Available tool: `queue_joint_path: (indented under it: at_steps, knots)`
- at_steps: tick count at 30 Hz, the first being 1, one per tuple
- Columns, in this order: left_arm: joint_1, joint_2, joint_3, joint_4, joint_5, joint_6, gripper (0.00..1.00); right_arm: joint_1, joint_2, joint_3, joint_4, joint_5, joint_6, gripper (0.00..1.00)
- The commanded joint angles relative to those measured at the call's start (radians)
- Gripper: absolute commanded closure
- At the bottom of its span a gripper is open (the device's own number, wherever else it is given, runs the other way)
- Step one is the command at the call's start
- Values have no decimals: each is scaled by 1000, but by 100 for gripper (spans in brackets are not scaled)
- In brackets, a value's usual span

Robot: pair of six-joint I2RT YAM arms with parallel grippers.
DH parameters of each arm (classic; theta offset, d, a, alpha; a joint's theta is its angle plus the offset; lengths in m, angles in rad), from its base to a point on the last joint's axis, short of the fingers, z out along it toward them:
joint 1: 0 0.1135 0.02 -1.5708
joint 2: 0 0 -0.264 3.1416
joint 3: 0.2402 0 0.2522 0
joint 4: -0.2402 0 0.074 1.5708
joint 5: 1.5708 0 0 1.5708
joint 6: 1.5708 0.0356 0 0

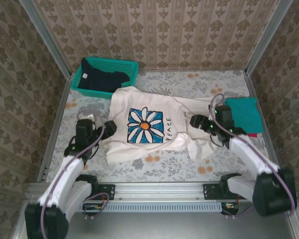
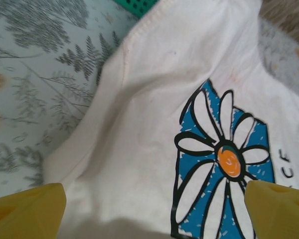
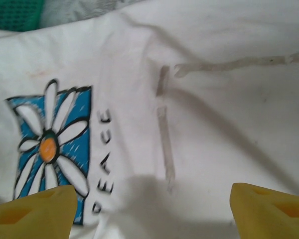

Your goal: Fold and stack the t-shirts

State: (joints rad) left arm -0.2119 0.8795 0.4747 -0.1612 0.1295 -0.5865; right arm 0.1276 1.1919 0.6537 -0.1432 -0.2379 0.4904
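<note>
Cream-white cloth t-shirt (image 1: 149,124) with a blue daisy print lies spread at the centre of the tabletop (image 1: 189,82), left gripper (image 1: 109,128) and right gripper (image 1: 196,121) flanking it, both pincers spread wide, seemingly to seize its sides for a fold. Folded teal t-shirt (image 1: 245,114) sits at the right edge; dark navy t-shirt (image 1: 103,79) fills a teal mesh basket (image 1: 131,67), far-left corner.

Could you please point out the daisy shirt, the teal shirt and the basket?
daisy shirt (image 1: 146,126): top view, daisy print.
teal shirt (image 1: 244,114): top view, its middle.
basket (image 1: 112,60): top view, far rim.
</note>
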Motion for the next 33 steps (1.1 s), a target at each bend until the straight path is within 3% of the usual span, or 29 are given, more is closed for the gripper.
queue_joint_path:
  at_steps: [1,5,12,21,28,33]
  knots:
    - [-73,177,86,239,-22,59,7,6,167,98,99,77,47,23]
    - [-154,390,179,319,-69,114,8,3,382,236,79,70,60,26]
    - [-167,663,297,335,-14,90,8,-25,590,371,19,85,54,28]
    - [-230,897,392,408,51,-11,10,-86,699,509,-178,109,37,27]
    - [-297,1014,513,416,44,-49,11,-167,723,526,-187,108,26,26]
    - [-320,1078,628,384,55,-54,11,-254,791,566,-185,3,64,25]
